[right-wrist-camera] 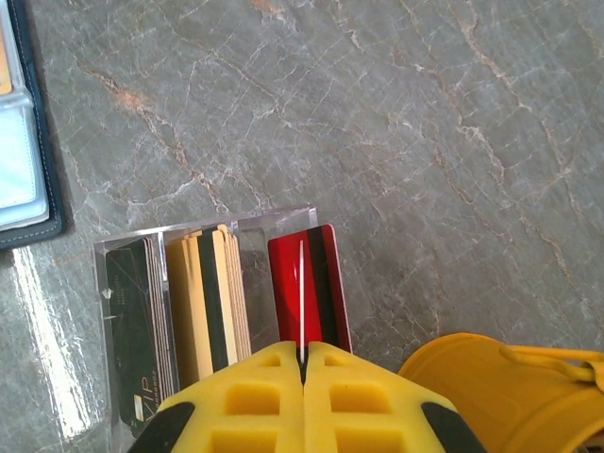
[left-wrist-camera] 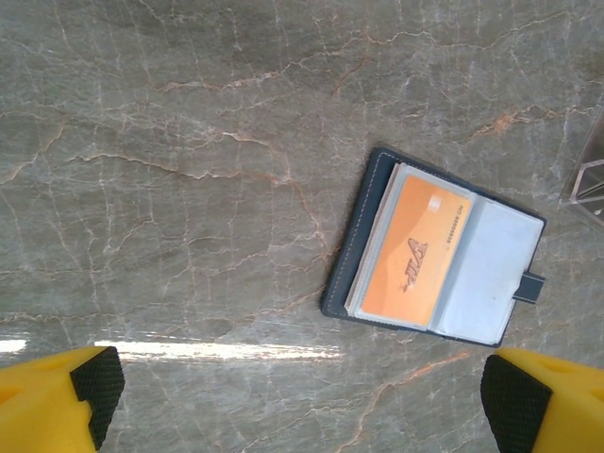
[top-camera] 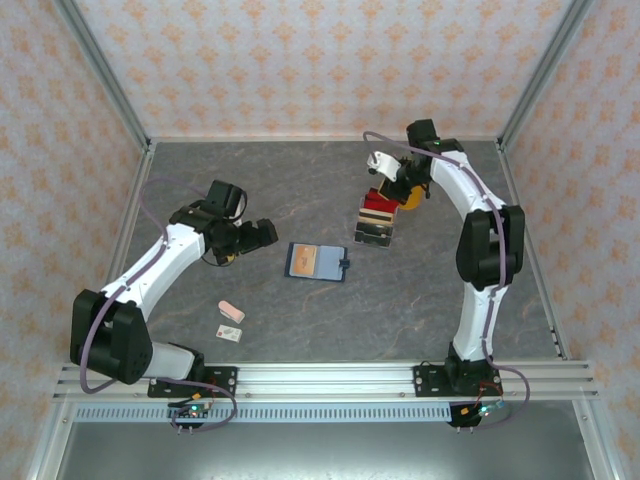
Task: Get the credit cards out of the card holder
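Left wrist view, grey marble tabletop (left-wrist-camera: pixel 189 142), open navy card holder (left-wrist-camera: pixel 486 264) ahead of spread left gripper (left-wrist-camera: pixel 307 392), orange card (left-wrist-camera: pixel 415 250) inside, right gripper (right-wrist-camera: pixel 302 363) pinching thin card (right-wrist-camera: pixel 300 283).

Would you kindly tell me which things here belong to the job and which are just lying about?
Job: card holder, orange card inside it, cards in the tray, edge-on card in right gripper.
Lying about: pink block, white card.

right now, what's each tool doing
Left tool: open, holding nothing.
Right tool: closed on a thin card seen edge-on, above the clear tray.
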### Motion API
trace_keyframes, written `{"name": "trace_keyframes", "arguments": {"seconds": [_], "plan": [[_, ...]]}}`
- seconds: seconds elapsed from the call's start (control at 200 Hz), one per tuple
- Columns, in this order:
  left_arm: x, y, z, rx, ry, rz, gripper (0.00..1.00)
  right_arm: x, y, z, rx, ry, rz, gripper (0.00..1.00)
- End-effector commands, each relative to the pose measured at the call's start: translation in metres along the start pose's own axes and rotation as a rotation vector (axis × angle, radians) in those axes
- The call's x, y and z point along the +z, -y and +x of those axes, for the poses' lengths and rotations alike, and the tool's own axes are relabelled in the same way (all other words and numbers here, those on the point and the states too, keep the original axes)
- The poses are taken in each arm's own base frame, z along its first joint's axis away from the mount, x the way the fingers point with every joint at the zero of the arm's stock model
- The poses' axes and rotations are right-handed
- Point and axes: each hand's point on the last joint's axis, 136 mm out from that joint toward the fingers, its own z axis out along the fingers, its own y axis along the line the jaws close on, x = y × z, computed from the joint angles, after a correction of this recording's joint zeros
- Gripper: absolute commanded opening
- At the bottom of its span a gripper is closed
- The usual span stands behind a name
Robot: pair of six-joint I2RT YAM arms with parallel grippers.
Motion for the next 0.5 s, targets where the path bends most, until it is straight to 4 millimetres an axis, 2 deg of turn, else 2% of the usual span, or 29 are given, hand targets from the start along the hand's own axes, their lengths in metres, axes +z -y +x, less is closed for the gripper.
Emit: {"name": "trace_keyframes", "arguments": {"seconds": [0.0, 0.24, 0.31, 0.4, 0.495], "plan": [[-0.007, 0.005, -0.005, 0.001, 0.005, 0.015, 1.00, 0.001, 0.002, 0.002, -0.037, -0.006, -0.013, 0.02], [-0.005, 0.006, -0.003, -0.008, -0.003, 0.027, 1.00, 0.013, 0.011, -0.002, -0.031, 0.009, 0.026, 0.11], [-0.004, 0.008, -0.003, -0.009, -0.005, 0.037, 1.00, 0.013, 0.012, -0.005, -0.029, 0.021, 0.026, 0.20], [-0.003, 0.008, -0.002, -0.007, -0.011, 0.045, 1.00, 0.008, 0.011, -0.010, -0.021, 0.035, 0.028, 0.28], [-0.003, 0.008, -0.002, -0.006, -0.010, 0.043, 1.00, 0.001, 0.010, -0.016, -0.007, 0.046, 0.036, 0.31]]}}
